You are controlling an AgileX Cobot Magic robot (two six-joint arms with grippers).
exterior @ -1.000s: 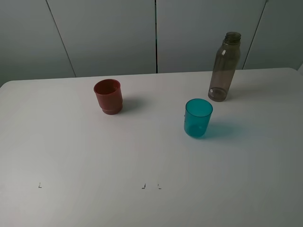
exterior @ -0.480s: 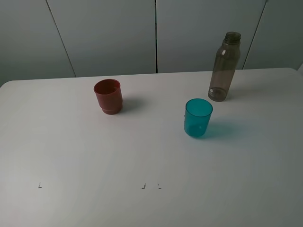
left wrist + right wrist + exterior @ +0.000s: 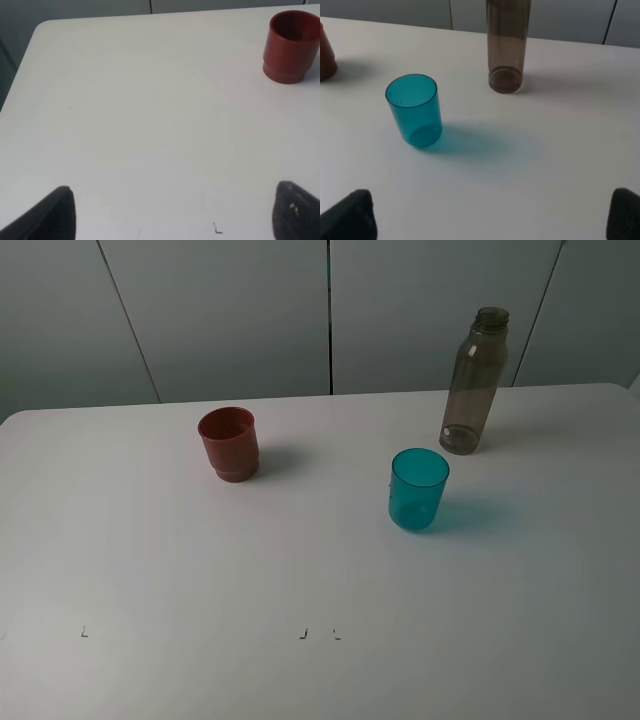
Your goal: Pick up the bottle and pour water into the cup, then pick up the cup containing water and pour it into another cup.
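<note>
Left gripper point(image 3: 172, 212): spread wide, empty | right gripper point(image 3: 492, 215): spread wide, empty, touching nothing

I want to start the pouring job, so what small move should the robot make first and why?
Probably bring the right gripper forward toward the bottle. Its jaws are wide open and empty, the bottle stands upright and untouched on that arm's side of the table, behind the teal cup, and nothing has been poured yet.
</note>
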